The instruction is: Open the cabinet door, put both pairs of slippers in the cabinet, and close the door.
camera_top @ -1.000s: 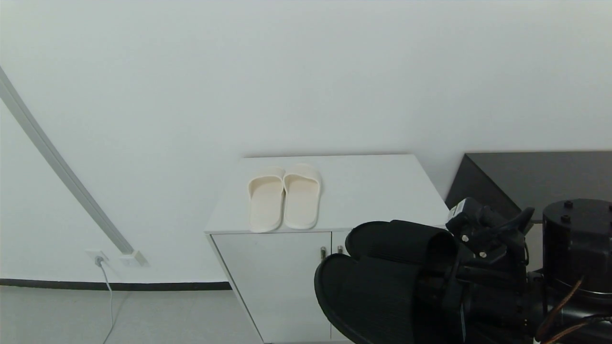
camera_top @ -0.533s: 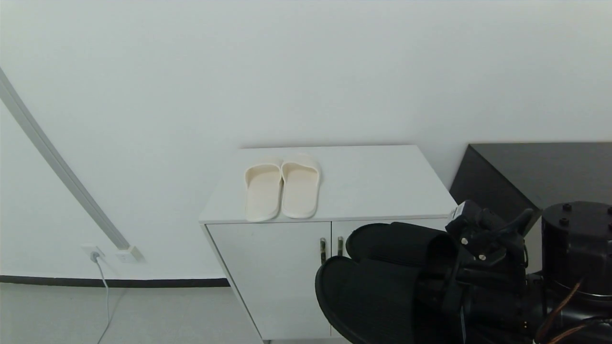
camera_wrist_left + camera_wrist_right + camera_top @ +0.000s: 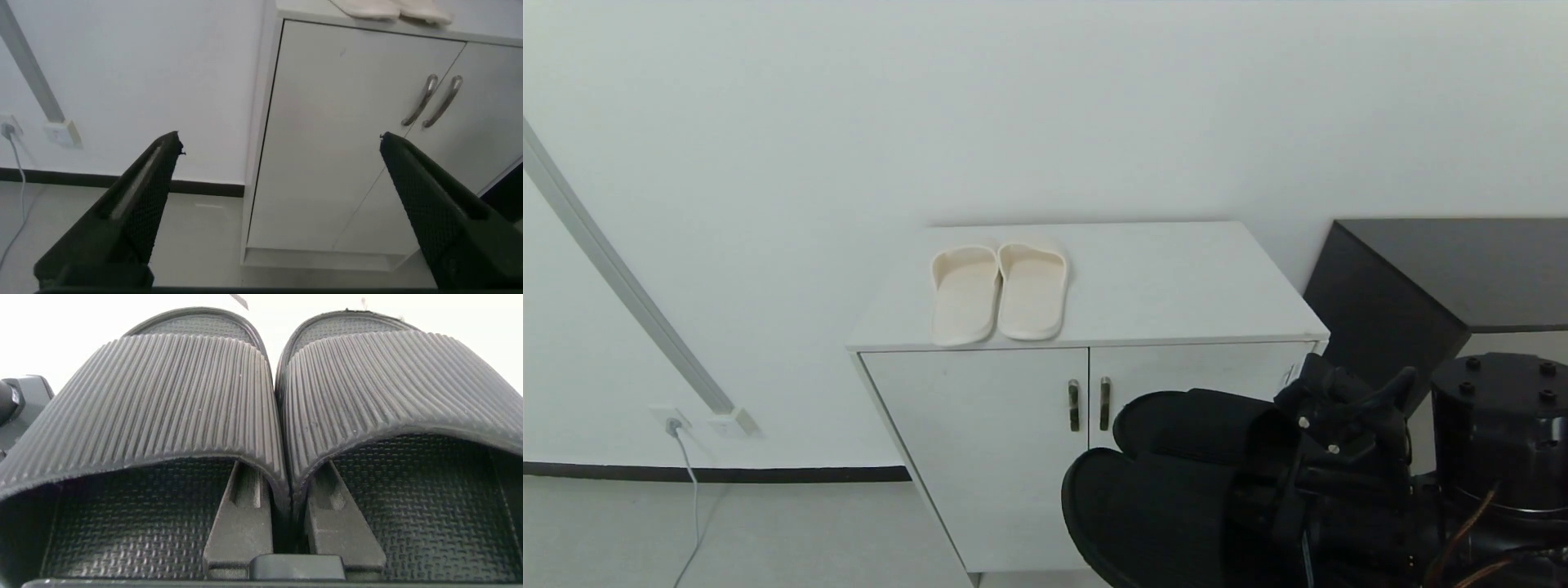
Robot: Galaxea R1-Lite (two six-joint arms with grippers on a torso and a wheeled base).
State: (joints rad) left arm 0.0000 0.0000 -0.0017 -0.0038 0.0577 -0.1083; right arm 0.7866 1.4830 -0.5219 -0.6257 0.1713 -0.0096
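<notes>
A white cabinet (image 3: 980,441) stands against the wall with both doors shut, its two metal handles (image 3: 1089,403) side by side at the centre. A cream pair of slippers (image 3: 999,292) lies on its top, towards the left. My right gripper (image 3: 282,527) is shut on a black ribbed pair of slippers (image 3: 1176,474), pinching their inner walls together, low and in front of the cabinet's right door. My left gripper (image 3: 278,212) is open, its fingers (image 3: 122,220) wide apart. It faces the cabinet (image 3: 343,147) front and its handles (image 3: 435,100) from lower down.
A black table (image 3: 1445,261) adjoins the cabinet's right side. On the wall to the left are a socket with a hanging cable (image 3: 672,425) and a slanting grey strip (image 3: 613,269). Bare floor (image 3: 727,531) lies left of the cabinet.
The whole head picture has shifted: the cabinet now sits higher in it and more of its doors show. The black slippers stay held in my right gripper.
</notes>
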